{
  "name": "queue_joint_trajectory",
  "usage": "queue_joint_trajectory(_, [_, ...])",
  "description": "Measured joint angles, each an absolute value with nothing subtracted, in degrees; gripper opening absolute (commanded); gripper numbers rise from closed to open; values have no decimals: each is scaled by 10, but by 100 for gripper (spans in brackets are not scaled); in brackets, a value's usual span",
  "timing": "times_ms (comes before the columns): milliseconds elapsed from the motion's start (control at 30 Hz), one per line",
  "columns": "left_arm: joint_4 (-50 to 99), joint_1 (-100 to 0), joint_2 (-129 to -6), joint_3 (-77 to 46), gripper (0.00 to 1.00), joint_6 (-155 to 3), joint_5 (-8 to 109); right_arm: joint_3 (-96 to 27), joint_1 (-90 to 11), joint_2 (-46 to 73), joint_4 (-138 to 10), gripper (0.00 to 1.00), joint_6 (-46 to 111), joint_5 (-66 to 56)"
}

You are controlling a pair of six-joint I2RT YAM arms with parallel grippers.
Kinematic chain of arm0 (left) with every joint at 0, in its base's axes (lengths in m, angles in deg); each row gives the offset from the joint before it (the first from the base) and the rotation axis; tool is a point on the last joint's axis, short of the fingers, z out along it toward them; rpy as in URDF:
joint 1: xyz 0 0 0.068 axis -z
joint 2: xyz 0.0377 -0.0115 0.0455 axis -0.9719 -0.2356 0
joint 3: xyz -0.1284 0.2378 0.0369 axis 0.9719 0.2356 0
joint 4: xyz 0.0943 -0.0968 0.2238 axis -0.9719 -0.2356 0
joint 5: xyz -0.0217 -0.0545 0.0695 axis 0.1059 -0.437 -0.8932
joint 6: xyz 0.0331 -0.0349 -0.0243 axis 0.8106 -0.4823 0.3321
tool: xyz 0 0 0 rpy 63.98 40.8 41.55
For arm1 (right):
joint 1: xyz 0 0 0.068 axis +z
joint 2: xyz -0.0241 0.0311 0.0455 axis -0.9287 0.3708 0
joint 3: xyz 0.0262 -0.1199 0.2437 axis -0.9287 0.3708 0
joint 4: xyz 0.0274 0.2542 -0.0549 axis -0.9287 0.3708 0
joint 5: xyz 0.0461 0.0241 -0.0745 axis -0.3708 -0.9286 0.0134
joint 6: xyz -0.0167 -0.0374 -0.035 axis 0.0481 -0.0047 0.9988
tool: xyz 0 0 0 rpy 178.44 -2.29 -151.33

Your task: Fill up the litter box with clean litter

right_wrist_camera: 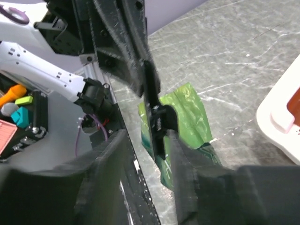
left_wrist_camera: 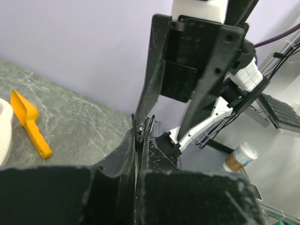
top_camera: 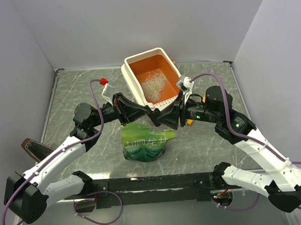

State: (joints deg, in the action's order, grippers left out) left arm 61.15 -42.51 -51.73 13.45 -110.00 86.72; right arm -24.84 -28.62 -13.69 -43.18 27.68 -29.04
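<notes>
The litter box (top_camera: 131, 75), orange inside with a cream rim, stands at the back of the table with a small pile of pale clean litter (top_camera: 153, 84) in it. Its rim also shows at the right wrist view's edge (right_wrist_camera: 281, 117). A green bag (top_camera: 144, 140) lies in front of it on the table. Both grippers meet above the bag. My left gripper (top_camera: 149, 115) is shut on a thin black clip (right_wrist_camera: 154, 124), which barely shows between its jaws (left_wrist_camera: 139, 133). My right gripper (right_wrist_camera: 147, 140) stands open around that clip, its fingers apart from it.
An orange-yellow scoop (left_wrist_camera: 30, 122) lies on the marbled table beside the box's rim (left_wrist_camera: 3, 131). A red-capped cable end (top_camera: 104, 81) hangs at the back left. A brown object (top_camera: 33, 146) sits at the left wall. Grey walls enclose the table.
</notes>
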Motion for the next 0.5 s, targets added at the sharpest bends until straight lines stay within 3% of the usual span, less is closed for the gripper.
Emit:
queue_joint_trajectory(167, [589,-426,-506,134,1,-1088,884,-248,-286,-158,-408,77,304,-280])
queue_joint_trajectory(500, [568,-424,-483,134,1,-1076,937,-251,-286,-171,-365,79,362,-315])
